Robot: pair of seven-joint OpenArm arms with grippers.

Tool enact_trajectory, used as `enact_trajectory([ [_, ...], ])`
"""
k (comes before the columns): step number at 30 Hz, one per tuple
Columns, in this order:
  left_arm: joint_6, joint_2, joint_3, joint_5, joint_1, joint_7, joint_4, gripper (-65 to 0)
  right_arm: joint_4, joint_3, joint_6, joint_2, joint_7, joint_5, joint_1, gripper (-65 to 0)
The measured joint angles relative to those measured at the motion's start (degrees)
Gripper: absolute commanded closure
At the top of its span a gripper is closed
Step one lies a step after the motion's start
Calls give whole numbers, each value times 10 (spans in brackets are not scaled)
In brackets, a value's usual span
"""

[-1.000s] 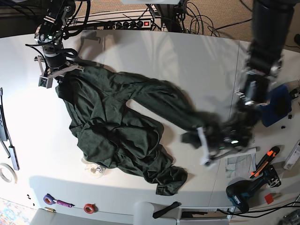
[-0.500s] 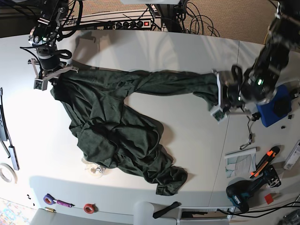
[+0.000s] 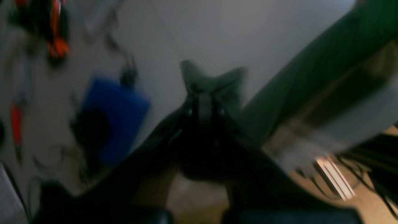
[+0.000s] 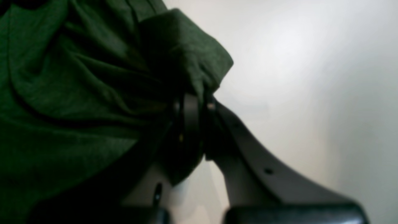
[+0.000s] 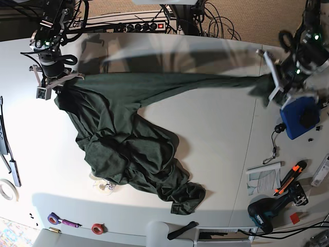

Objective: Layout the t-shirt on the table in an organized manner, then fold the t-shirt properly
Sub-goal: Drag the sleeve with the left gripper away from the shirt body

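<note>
The dark green t-shirt (image 5: 123, 144) lies bunched on the white table (image 5: 216, 134), with one edge pulled into a long taut band toward the right. My right gripper (image 5: 53, 86) at the far left is shut on a shirt corner; the right wrist view shows cloth (image 4: 77, 77) bunched over the closed fingertips (image 4: 191, 102). My left gripper (image 5: 269, 85) at the far right is shut on the other end of the band. In the blurred left wrist view a small tuft of fabric (image 3: 214, 79) sticks out past the closed gripper (image 3: 202, 95).
A blue block (image 5: 300, 116) sits just below the left gripper. A drill (image 5: 267, 213), an orange tool (image 5: 290, 177) and paper (image 5: 262, 177) lie at the right front. Tape rolls (image 5: 54, 218) rest at the front left, and a power strip (image 5: 144, 25) with cables runs along the back.
The left arm has swung from the front right up to the far right with its shirt end, stretching that edge into a straight band. The right gripper shifted slightly left and kept its hold.
</note>
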Motion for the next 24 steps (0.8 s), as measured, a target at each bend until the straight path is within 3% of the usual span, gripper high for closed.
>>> enact_trajectory([
  [3,0,14,-30,-4,43,-2,0,0,0,0,0,2,-7,0,0,0],
  [8,-1,66,-35,11,66,-12,0,0,0,0,1,18,-8,2,0,0],
  [9,-1,76,-35,18,66,-12,0,-22,0,0,1,18,-8,2,0,0],
  [11,0,90,-35,30,66,-12,0,-173,0,0,2,17,-8,2,0,0],
  [13,-1,96,-35,38,66,-12,0,-263,0,0,0,17,-8,2,0,0],
  [20,19,99,-36,96,66,-21,0,-269,0,0,0,17,-8,2,0,0],
  [22,18,99,-36,92,66,-57,0,-269,0,0,0,17,-9,2,0,0],
  [24,14,99,-36,51,64,-122,0,-268,0,0,0,17,-8,2,0,0],
])
